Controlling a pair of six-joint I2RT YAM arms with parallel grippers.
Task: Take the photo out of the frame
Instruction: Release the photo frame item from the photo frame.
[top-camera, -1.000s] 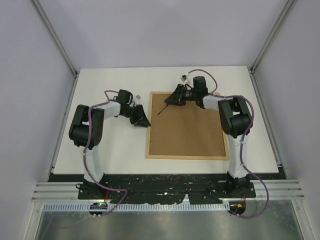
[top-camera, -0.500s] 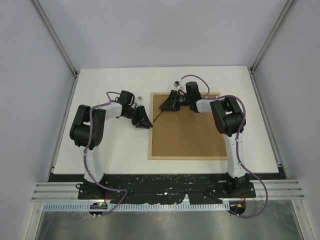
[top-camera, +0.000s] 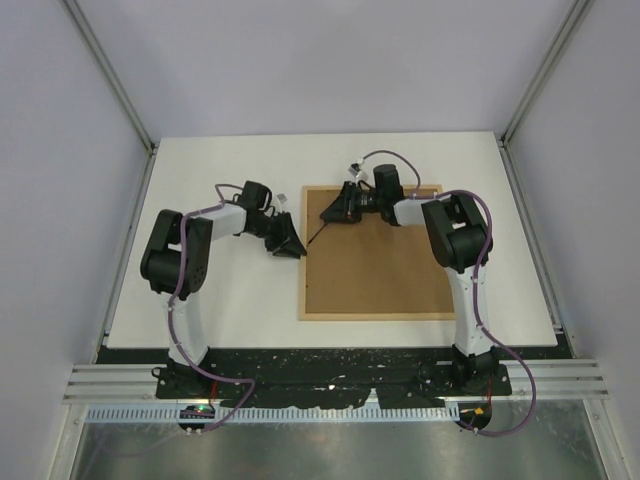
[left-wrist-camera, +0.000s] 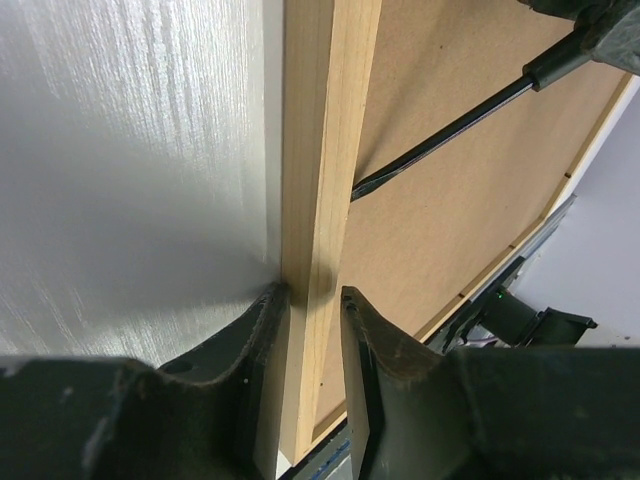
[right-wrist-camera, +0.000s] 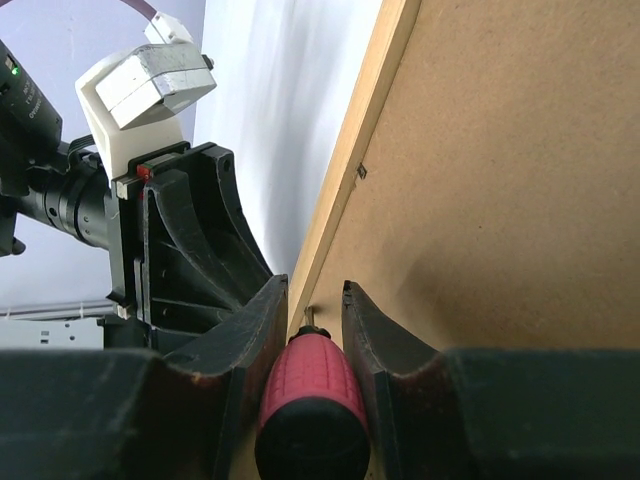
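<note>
The frame (top-camera: 380, 270) lies back-up on the white table, its brown backing board (right-wrist-camera: 500, 180) facing me; the photo is hidden beneath. My left gripper (top-camera: 292, 247) is at the frame's left edge. In the left wrist view the gripper (left-wrist-camera: 308, 295) is part open astride the light wood strip (left-wrist-camera: 315, 150). My right gripper (top-camera: 333, 212) is over the far-left corner, shut on the red-handled screwdriver (right-wrist-camera: 305, 390). The screwdriver's black shaft (left-wrist-camera: 450, 130) slants down to the backing board just inside the left strip.
The white table (top-camera: 220, 290) is walled by pale panels on three sides. A black rail (top-camera: 330, 365) with the arm bases runs along the near edge. The left gripper's black body (right-wrist-camera: 190, 240) sits close beside the screwdriver tip.
The right gripper has moved slightly left and down with the screwdriver, toward the frame's left edge. The frame has shifted slightly right, and the left gripper has stayed at its left edge.
</note>
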